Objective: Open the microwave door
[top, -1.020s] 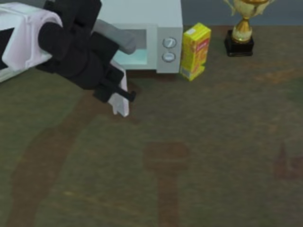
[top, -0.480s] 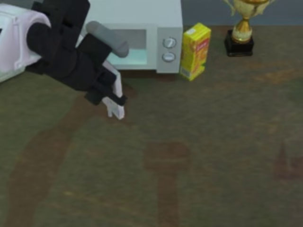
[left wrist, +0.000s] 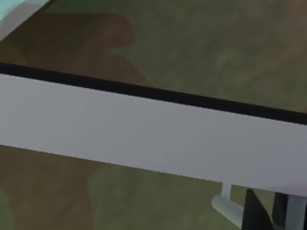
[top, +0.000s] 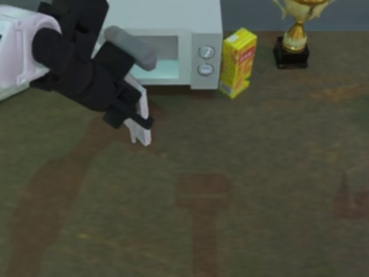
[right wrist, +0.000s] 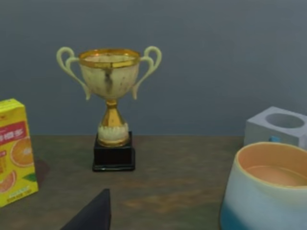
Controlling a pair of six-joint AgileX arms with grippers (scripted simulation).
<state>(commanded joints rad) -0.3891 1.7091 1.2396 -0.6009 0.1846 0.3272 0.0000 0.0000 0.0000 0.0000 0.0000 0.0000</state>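
The microwave (top: 173, 23) sits at the upper centre-left of the top view, its pale bluish cavity exposed because the microwave door (top: 143, 118) is swung out toward the lower left, seen nearly edge-on as a slim white slab just below the oven's front. The left gripper (top: 134, 117) reaches in from the upper left of the frame and its dark fingers sit at the door's free edge, apparently clamped on the handle there, a grip that lets the arm carry the panel around its hinge. In the left wrist view the door fills the middle as a broad white band with a black edge line, and a pale handle post (left wrist: 225, 203) shows at the lower right beside a dark fingertip (left wrist: 256, 215). Judging by the angle, the door is already well open and the task looks close to finished. A yellow juice carton (top: 237, 62) stands just beside the control panel (top: 204, 60), clear of the door's swing, with a gold trophy (top: 295, 34) further right. The right gripper is out of the top view; whether its fingers are parted cannot be told from its wrist view, which faces the trophy and a two-tone bowl (right wrist: 266, 191).
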